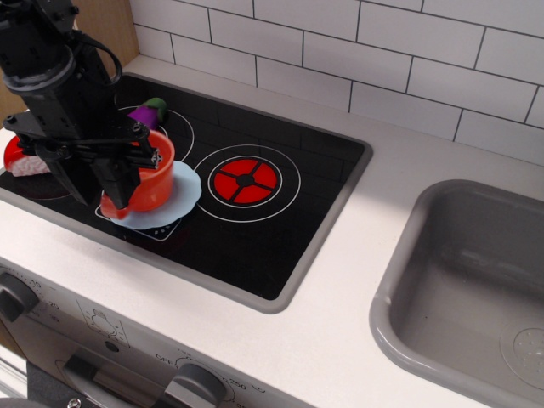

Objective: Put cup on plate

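Note:
The coral-red cup [151,177] stands on the light-blue scalloped plate [182,196] on the black stovetop, left of the red burner. My black gripper [107,189] comes down from the upper left and is shut on the cup's left rim. Its fingers hide the cup's left side, but its handle shows below the fingertip. The plate's left half is hidden under the cup and the gripper. The cup's base appears to rest on the plate.
A purple eggplant [151,109] lies just behind the cup. A red-and-white sushi piece [19,158] sits at the left edge, partly behind the arm. A red burner ring [246,180] is to the right. A grey sink [476,289] is at the far right. Knobs [197,387] line the front panel.

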`<state>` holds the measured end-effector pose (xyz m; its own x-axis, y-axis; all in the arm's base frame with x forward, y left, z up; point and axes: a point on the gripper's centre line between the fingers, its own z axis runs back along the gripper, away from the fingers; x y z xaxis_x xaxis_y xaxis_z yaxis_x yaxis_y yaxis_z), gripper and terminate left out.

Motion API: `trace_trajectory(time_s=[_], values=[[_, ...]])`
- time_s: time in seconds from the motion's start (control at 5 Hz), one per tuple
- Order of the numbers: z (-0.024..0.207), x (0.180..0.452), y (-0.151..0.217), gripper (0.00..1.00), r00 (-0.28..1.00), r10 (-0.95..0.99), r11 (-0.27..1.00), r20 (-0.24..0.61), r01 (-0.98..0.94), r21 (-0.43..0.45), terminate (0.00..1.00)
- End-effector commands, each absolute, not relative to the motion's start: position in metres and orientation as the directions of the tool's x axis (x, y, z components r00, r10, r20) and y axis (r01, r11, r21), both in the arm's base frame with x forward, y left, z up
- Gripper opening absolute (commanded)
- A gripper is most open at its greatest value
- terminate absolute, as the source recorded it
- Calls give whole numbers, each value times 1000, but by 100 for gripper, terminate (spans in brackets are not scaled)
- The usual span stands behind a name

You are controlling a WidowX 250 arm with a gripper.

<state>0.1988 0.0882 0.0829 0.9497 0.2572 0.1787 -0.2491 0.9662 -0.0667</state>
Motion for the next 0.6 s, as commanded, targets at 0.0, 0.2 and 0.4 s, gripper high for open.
trace_trajectory(time_s=[0.0, 0.2, 0.4], values=[[86, 202, 94, 100, 941, 265, 964, 210, -260, -53, 0], [104, 207, 90, 100, 925, 315, 949, 211, -305, -80, 0], [122, 213, 85, 100, 907, 348, 937, 237, -343, -64, 0]])
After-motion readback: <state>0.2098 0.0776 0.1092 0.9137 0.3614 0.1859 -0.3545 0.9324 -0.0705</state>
